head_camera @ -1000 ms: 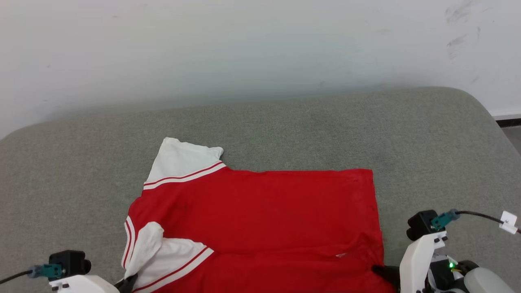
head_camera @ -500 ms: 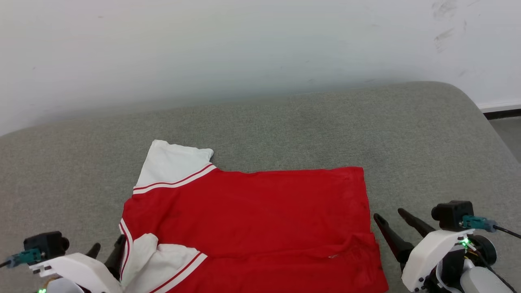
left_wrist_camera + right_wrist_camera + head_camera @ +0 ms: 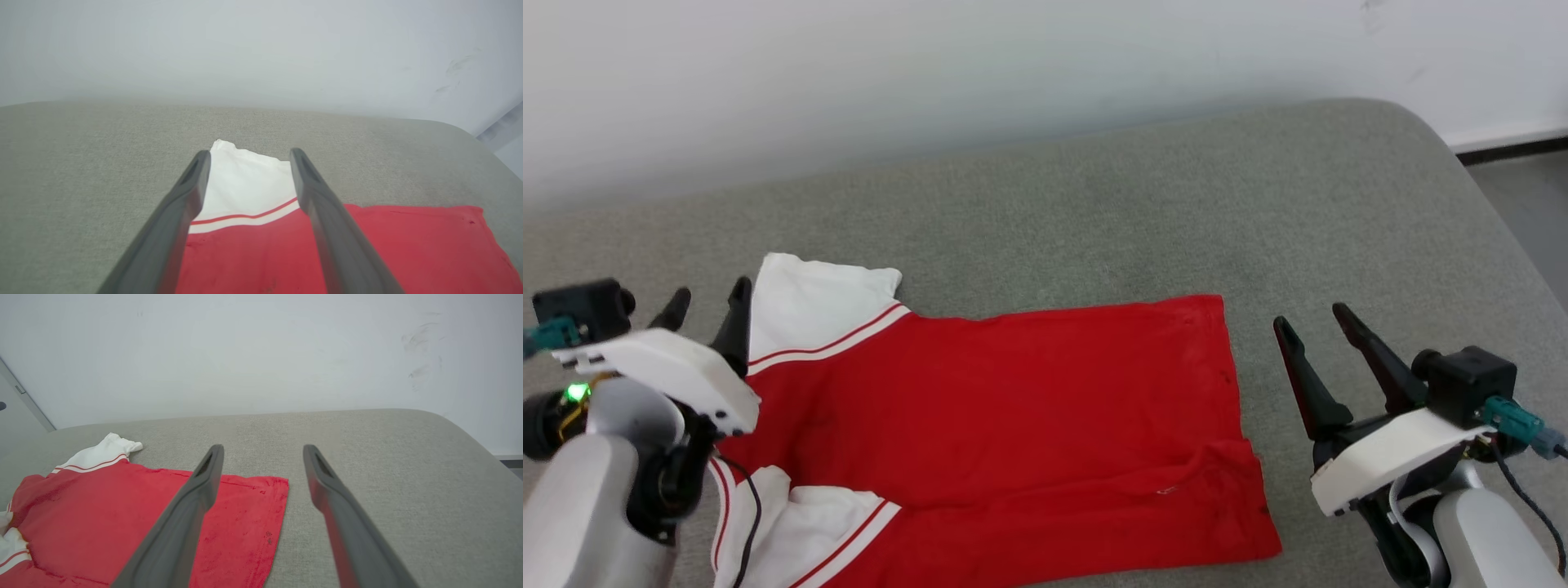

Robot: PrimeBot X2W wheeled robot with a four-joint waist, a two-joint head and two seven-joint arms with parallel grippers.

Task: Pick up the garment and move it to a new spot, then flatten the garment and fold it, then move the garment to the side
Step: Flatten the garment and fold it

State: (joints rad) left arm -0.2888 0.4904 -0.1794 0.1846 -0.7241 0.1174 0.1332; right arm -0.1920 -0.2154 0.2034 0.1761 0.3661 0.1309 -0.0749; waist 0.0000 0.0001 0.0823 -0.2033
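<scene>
In the head view the red garment (image 3: 1013, 408) lies spread between the left gripper (image 3: 711, 290) and right gripper (image 3: 1310, 316), both parted and empty; in the left wrist view its white sleeve (image 3: 245, 183) sits between the fingers; in the right wrist view its hem (image 3: 278, 506) lies beside the left finger; folding seems left to do.

A grey-green, fabric-covered pad (image 3: 1094, 204) with a rounded far right corner carries the red garment (image 3: 1013, 408), which is spread flat on its near half, left of the middle. The garment's straight hem faces the pad's right edge. Two white, striped sleeve panels lie at its left end, the near one rumpled.
</scene>
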